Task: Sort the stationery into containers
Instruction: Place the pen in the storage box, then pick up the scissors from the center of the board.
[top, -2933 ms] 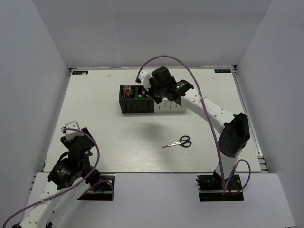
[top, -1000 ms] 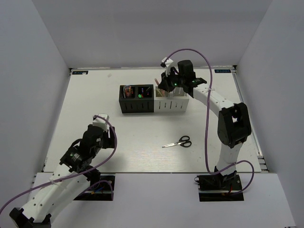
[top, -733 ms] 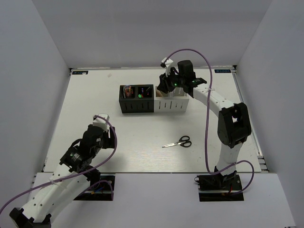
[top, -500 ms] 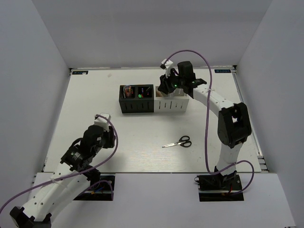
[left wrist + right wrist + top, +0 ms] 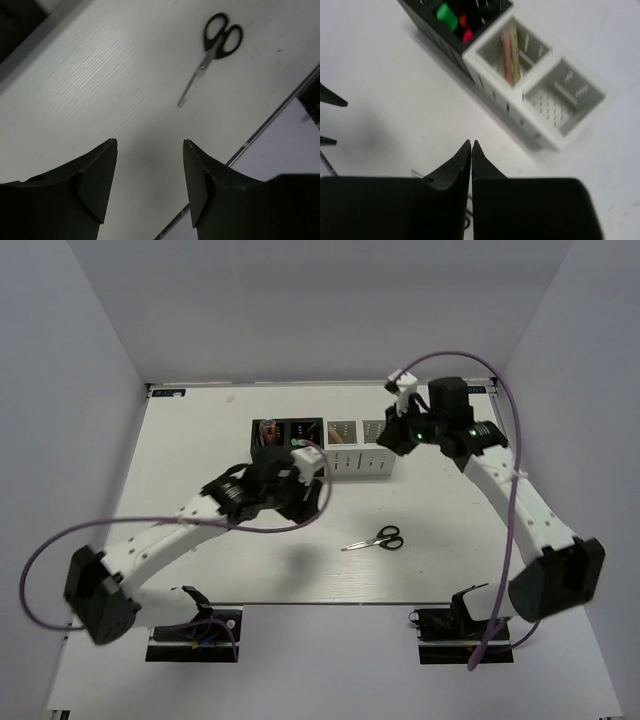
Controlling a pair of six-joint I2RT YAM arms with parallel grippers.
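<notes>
White walls close in a white tabletop, and on it the scissors are the one piece of stationery lying outside the containers. The left jaws stand apart and hold nothing. The scissors lie flat ahead of them and a little to their right, well apart from the tips. Their long axis runs nearly along the line of approach, slightly slanted, with the closed blades pointing back toward the jaws and the black handles at the far end. The left jaws look the nearer pair and already face the scissors, so the pickup is probably theirs; they would likely need to turn so as to close across the blades or the pivot.

The right jaws are pressed together on nothing, with the containers ahead and to their right. Highlighters fill a black box, thin sticks lean in a white one, and the end white box looks empty.
</notes>
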